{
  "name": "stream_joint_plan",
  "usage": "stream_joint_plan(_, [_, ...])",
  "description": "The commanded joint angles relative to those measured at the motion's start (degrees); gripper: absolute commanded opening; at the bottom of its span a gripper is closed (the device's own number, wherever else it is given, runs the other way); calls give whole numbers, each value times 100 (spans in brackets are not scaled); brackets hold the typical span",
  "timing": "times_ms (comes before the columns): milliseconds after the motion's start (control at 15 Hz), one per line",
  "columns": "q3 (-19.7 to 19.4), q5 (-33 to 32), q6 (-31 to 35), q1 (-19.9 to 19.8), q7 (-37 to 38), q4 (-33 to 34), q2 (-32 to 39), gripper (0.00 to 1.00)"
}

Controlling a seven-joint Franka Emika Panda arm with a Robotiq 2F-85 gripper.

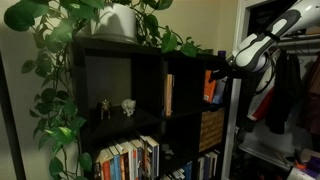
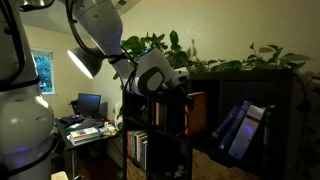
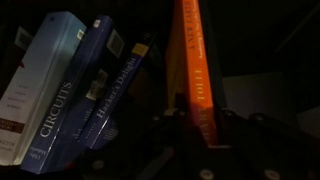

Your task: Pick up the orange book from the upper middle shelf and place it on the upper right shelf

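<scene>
The orange book (image 3: 192,50) stands upright between my gripper's (image 3: 200,122) fingers in the wrist view, and the gripper is shut on its upper spine. It is inside the upper right shelf (image 2: 250,72), to the left of several leaning blue books (image 3: 70,90). In both exterior views the gripper (image 1: 221,72) (image 2: 185,88) is at the front of that cell, with the orange book (image 1: 209,88) below it. The upper middle shelf (image 1: 186,85) holds only a paler tan book (image 1: 168,95) at its left wall.
Leafy plants and a white pot (image 1: 118,22) sit on top of the black bookcase. Small figurines (image 1: 116,106) stand in the wide left cell. A woven basket (image 1: 211,128) fills the cell below the gripper. Rows of books (image 1: 130,158) fill the lower shelf. A desk with a monitor (image 2: 88,103) stands behind.
</scene>
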Motion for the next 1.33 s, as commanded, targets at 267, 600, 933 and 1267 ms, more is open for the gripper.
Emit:
stream_joint_plan(267, [-1800,-158,440,1758,560,264,430,6])
stream_joint_plan(600, [-2809,-309,449,2573,484,344,481,6])
stream_joint_plan(933, [-3778,-402,407,3329,493,427,509,6])
stream_joint_plan(1267, [-4671,-347,323,4221,496,524,468,7])
